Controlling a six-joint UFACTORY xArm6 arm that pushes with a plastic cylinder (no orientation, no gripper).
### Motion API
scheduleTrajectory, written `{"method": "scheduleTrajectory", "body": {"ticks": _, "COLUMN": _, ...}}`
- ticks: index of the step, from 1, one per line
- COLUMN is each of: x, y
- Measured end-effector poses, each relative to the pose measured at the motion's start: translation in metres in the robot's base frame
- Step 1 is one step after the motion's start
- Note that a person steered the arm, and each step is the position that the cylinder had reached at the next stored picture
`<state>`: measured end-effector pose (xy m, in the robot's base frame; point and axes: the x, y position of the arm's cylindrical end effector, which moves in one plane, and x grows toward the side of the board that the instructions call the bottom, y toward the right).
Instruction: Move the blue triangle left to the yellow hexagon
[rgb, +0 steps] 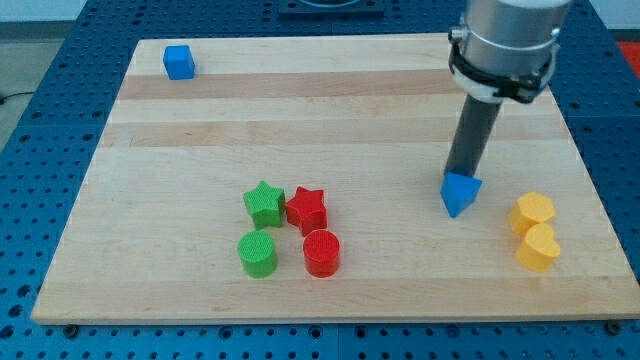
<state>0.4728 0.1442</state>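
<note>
The wooden board (330, 130) carries every block. The rod has no fingers to open or close; the tip (459, 176) rests against the top edge of the blue triangle (459, 193), on its upper side. That triangle lies near the yellow hexagon (532, 212), to its left, with a gap between them. The yellow heart (538, 247) touches the hexagon below. The task looks nearly done: only closing that gap remains.

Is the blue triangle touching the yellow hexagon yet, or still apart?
Apart. Bare wood shows between the blue triangle and the yellow hexagon to its right. My tip sits against the triangle's top edge.
</note>
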Motion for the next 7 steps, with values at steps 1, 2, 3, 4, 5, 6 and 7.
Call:
{"method": "scheduleTrajectory", "body": {"ticks": 1, "x": 0.0, "y": -0.023}}
{"method": "scheduleTrajectory", "body": {"ticks": 2, "x": 0.0, "y": -0.037}}
{"method": "scheduleTrajectory", "body": {"ticks": 3, "x": 0.017, "y": -0.031}}
{"method": "scheduleTrajectory", "body": {"ticks": 4, "x": 0.035, "y": -0.024}}
{"method": "scheduleTrajectory", "body": {"ticks": 5, "x": 0.046, "y": -0.024}}
{"method": "scheduleTrajectory", "body": {"ticks": 6, "x": 0.046, "y": -0.024}}
{"method": "scheduleTrajectory", "body": {"ticks": 7, "x": 0.032, "y": -0.031}}
